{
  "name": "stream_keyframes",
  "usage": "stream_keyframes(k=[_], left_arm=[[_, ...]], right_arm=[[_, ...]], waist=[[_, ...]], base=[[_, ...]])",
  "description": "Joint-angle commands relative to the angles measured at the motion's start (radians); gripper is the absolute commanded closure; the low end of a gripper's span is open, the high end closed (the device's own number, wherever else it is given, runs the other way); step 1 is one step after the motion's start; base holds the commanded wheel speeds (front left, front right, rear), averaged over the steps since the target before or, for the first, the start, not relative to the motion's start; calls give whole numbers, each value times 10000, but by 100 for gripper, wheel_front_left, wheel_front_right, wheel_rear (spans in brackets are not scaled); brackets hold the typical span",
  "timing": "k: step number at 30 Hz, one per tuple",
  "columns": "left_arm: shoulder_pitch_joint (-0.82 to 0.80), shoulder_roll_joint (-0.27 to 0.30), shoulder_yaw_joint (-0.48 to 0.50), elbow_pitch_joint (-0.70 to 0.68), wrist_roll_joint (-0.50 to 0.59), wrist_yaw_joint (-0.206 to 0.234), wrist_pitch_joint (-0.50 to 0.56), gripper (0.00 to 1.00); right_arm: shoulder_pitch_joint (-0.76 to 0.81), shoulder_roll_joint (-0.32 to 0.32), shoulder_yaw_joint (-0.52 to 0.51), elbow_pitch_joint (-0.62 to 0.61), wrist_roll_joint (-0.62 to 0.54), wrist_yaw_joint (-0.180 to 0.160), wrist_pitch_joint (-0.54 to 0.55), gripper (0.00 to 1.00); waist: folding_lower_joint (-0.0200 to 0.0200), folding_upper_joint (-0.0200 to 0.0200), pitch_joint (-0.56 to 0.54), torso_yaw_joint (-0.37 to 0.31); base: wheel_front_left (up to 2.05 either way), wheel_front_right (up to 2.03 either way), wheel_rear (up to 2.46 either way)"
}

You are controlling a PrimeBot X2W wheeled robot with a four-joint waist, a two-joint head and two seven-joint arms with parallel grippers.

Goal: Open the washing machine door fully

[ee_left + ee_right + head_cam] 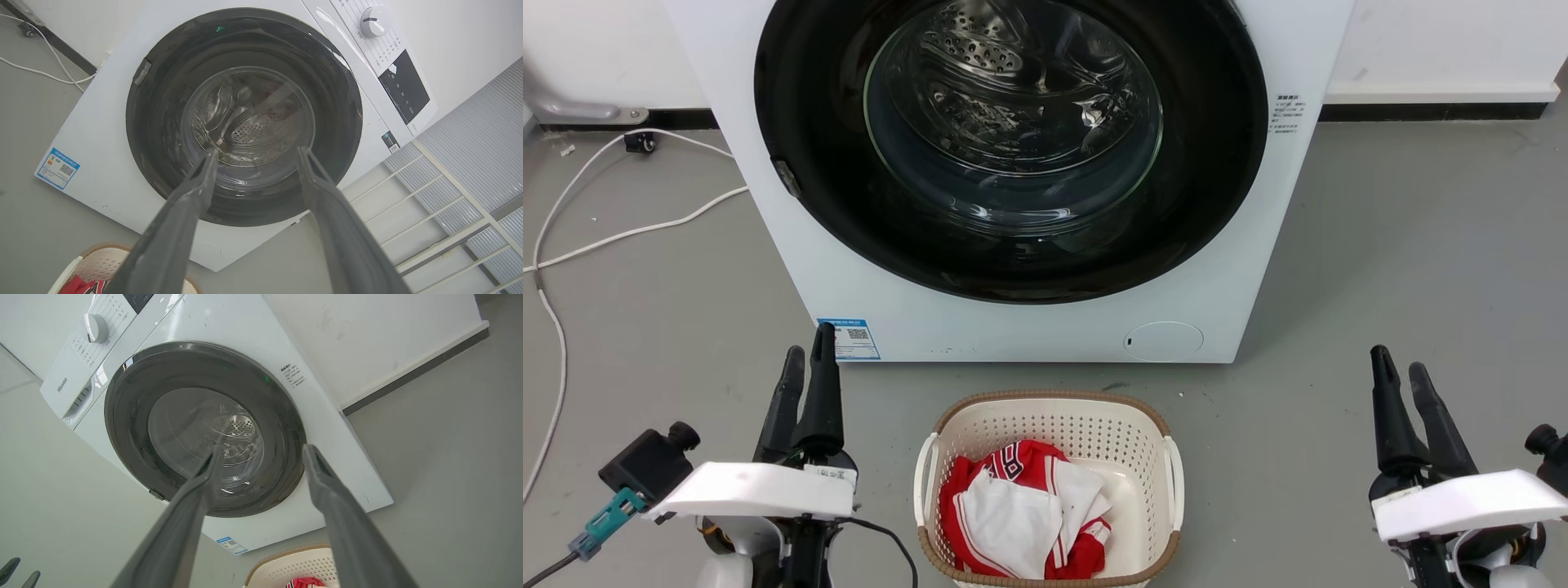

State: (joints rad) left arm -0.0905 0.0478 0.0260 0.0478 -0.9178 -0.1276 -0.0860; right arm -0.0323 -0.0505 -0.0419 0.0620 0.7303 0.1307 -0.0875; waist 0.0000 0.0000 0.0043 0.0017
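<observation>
Laundry basket (1045, 397), cream plastic with a brown woven rim, stands on the grey floor (1421, 245) directly before the washing machine (1029, 327), midway between the two grippers. A red and white garment (1021, 506) lies crumpled inside it. The basket sits near the machine's lower front, below the door and apart from it. A white cable (613, 237) loops across the floor to the left of the machine. Low on the machine's white front are a blue label (849, 339) at the left corner and a small round white flap (1164, 340) toward the right. The left wrist view shows a white control dial (374, 20) above the door.

The washing machine door (1011, 139), a large glossy black disc with a clear glass bowl at its centre, lies flat against the machine's front, closed (the steel drum (980, 49) shows through the glass). A small grey tab (785, 177) sits on its left rim.

The left gripper (810, 347) is at the lower left, pointing up toward the blue label, its jaws parted and holding nothing. The right gripper (1397, 361) is at the lower right, beyond the machine's right side, jaws likewise spread and empty. Both are well apart from the door, lower and nearer the robot. Each wrist view looks at the door through the open gap of its own gripper.
</observation>
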Motion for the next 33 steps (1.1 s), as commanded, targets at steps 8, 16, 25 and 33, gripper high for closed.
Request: stream_keyframes(k=[8,16,25,33], left_arm=[[65,112,-163,-194,1819,-28,-324,0],[107,193,-293,-46,3259,-31,-547,0],[68,173,-376,87,4630,41,-791,0],[-12,191,-461,219,5573,119,-976,0]], right_arm=[[67,-10,84,-228,-1760,0,-215,0],[125,-8,132,-416,-3231,0,-172,0],[207,-6,174,-615,-4491,0,-136,0],[222,-4,176,-542,-5324,-1,-88,0]], waist=[[0,0,-10,-6],[0,0,-4,-4],[0,0,2,6],[0,0,13,6]], base=[[0,0,0],[0,0,0],[0,0,0],[0,0,0]])
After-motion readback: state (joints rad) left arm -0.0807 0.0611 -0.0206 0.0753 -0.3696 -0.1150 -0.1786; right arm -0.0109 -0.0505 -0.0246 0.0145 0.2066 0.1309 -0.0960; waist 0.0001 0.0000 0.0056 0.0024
